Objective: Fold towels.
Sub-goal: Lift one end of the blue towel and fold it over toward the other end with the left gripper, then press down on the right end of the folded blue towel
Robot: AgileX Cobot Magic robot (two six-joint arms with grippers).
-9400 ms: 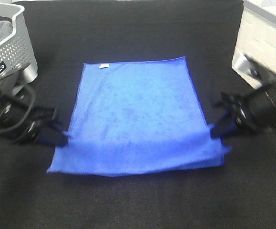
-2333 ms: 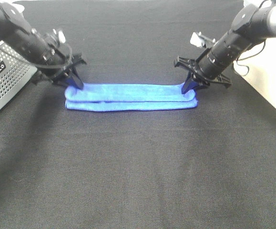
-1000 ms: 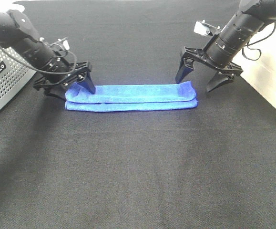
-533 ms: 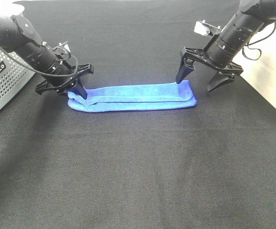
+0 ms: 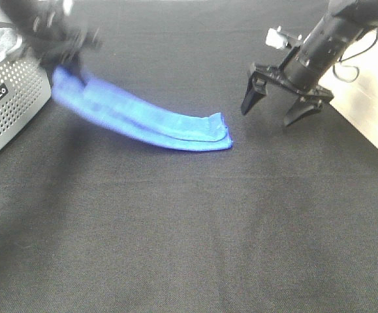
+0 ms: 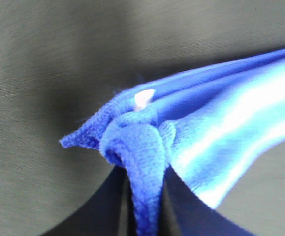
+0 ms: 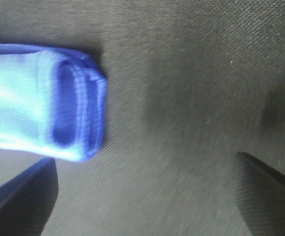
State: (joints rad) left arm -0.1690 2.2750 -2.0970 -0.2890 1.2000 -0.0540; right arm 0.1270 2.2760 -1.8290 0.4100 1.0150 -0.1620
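The blue towel (image 5: pixel 143 117), folded into a long narrow strip, slants across the black table. Its left end is lifted beside the basket; its right end lies on the table. My left gripper (image 5: pixel 61 55), blurred by motion, is shut on the left end. The left wrist view shows the bunched towel (image 6: pixel 147 142) pinched between the jaws, a small white tag beside it. My right gripper (image 5: pixel 279 107) is open and empty, hovering to the right of the towel's free end. That end shows in the right wrist view (image 7: pixel 58 108).
A grey perforated basket (image 5: pixel 9 98) stands at the left edge, next to the lifted towel end. A light surface (image 5: pixel 371 98) borders the black table (image 5: pixel 189 228) on the right.
My left gripper has closed on the towel's left end and pulled it up and to the left; the whole strip slid left. My right gripper has stayed open in place.
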